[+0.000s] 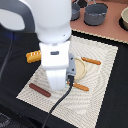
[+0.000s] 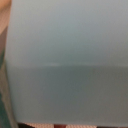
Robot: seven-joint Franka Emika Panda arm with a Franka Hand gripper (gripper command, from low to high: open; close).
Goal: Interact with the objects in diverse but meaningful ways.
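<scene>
White arm [image 1: 52,47] upright over mat [image 1: 100,60], hiding pincer.

Lab play-kitchen: robot arm [image 1: 47,35], grey pots [image 1: 95,14], placemat [image 1: 102,62].

Sausage stick [image 1: 39,90] on mat, bread block [image 1: 33,56] beside it [image 1: 102,82]

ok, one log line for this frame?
arm low over placemat | pale blue carton fills wrist view | gripper hidden | bread block, sausage stick untouched
</scene>
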